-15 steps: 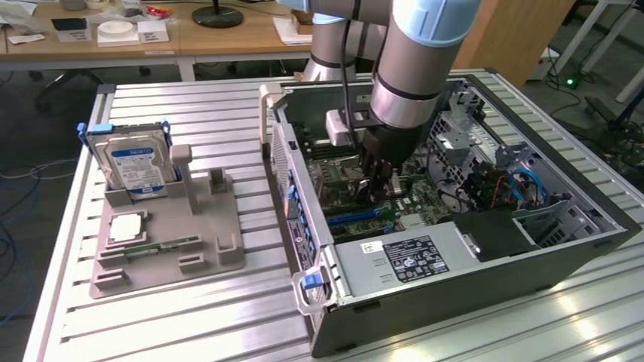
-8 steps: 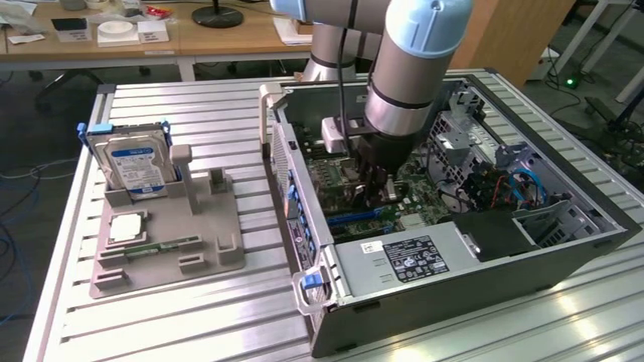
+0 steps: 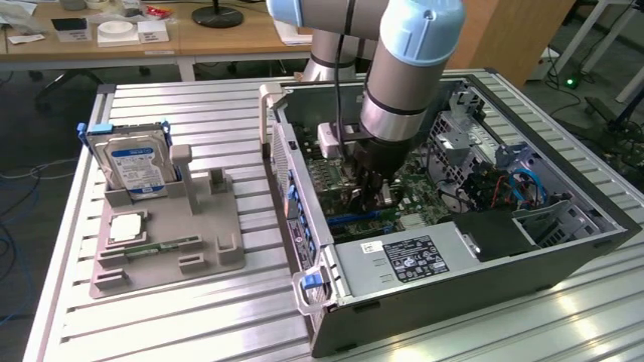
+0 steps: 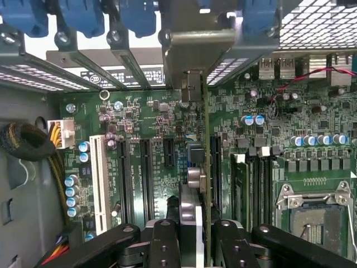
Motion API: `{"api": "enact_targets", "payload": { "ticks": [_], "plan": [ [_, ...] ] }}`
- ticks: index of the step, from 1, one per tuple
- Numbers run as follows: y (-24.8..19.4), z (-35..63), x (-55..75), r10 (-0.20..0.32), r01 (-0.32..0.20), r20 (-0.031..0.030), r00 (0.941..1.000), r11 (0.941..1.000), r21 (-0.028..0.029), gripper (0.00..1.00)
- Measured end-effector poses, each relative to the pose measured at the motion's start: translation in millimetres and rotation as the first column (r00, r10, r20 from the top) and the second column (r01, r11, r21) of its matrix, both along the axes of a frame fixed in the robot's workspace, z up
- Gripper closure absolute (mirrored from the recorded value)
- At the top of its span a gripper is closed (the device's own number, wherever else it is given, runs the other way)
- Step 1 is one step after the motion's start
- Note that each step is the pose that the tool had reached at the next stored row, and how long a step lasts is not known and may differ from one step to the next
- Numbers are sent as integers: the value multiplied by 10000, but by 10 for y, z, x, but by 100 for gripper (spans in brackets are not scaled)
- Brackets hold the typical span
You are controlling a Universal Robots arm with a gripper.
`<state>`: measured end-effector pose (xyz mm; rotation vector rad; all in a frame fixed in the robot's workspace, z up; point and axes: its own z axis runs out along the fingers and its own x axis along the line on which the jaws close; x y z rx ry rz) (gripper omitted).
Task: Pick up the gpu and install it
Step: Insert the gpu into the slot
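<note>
A: Where is the gpu (image 4: 204,167)?

B: It stands on edge between my fingers (image 4: 167,245), running up the middle of the wrist view over the green motherboard (image 4: 150,128), with its metal bracket at the case's rear slots. My gripper (image 4: 192,245) is opening around the card's near edge

A: And from outside?

B: In the exterior view my gripper (image 3: 370,197) hangs inside the open computer case (image 3: 563,249) at the centre of the frame, down among the boards, with the arm (image 3: 408,68) rising to the top edge

A: Anything else around?

B: Toward the exterior view's left a grey holder (image 3: 166,249) sits on the slatted table (image 3: 151,324), with a hard drive (image 3: 136,162) upright in it and a memory stick (image 3: 161,246) lying lower down
</note>
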<state>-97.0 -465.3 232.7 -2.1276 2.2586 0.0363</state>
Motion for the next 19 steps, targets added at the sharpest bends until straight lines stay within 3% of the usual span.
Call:
{"api": "enact_targets", "payload": {
  "ticks": [19],
  "plan": [
    [8,-77,-29,0,0,-17,10000,10000,-2,72]
  ]
}}
